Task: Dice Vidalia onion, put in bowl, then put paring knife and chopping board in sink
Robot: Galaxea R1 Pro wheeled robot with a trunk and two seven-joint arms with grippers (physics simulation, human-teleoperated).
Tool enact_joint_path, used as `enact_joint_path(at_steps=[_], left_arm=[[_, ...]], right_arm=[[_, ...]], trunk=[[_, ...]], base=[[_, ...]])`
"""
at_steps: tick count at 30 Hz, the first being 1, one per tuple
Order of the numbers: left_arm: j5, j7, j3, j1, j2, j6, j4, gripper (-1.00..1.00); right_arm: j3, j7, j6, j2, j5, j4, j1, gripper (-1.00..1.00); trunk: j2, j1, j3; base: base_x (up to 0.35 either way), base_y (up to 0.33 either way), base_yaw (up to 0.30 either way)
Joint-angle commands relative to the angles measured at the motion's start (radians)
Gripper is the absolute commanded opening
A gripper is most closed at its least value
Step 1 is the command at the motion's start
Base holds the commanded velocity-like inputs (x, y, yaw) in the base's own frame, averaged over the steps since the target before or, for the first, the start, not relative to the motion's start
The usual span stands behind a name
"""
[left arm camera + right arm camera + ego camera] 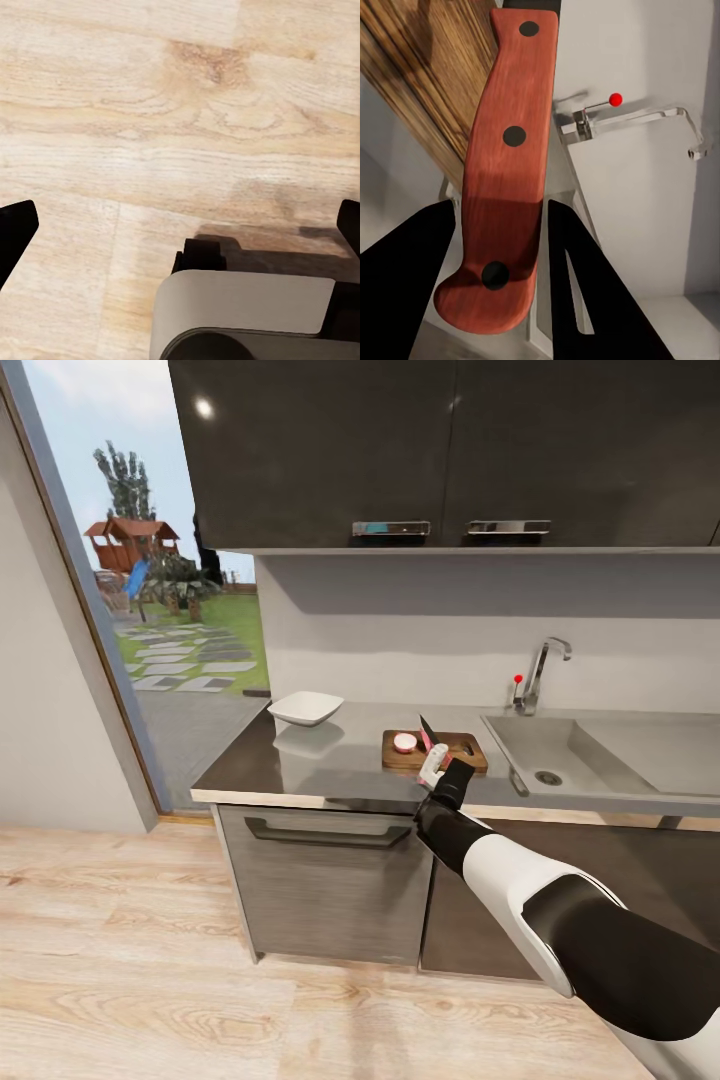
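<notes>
On the dark-grey countertop (300, 772) lies the brown chopping board (436, 751), with the Vidalia onion (405, 742) on its left end as one small round pale piece. My right gripper (432, 767) hovers at the board's front edge, shut on the paring knife (430, 736). The dark blade points up and away over the board. In the right wrist view the red riveted handle (506, 165) sits between my black fingers (405, 285), with the board (427, 90) beyond it. The white bowl (306, 707) stands left of the board. My left gripper (180, 225) is open over the wood floor.
The steel sink (590, 752) with its drain lies right of the board, the chrome tap (538, 672) with red knob behind it. Dark wall cabinets (440, 450) hang overhead. A glass door (130, 580) is at the left. My base (247, 315) is below the left gripper.
</notes>
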Motion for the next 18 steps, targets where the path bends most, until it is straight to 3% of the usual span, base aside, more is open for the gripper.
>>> enact_joint_path(at_steps=[1,18], left_arm=[[0.007,-0.001,-0.001,-0.002,0.000,-0.008,0.004,1.00],[0.007,-0.001,-0.001,-0.002,0.000,-0.008,0.004,1.00]], right_arm=[[0.001,0.000,0.006,0.000,0.003,0.000,-0.001,-1.00],[0.001,-0.035,-0.002,-0.001,0.008,-0.018,-0.001,-1.00]], trunk=[[-0.001,0.000,-0.001],[-0.001,0.000,-0.001]], base=[[0.000,0.000,0.000],[0.000,0.000,0.000]])
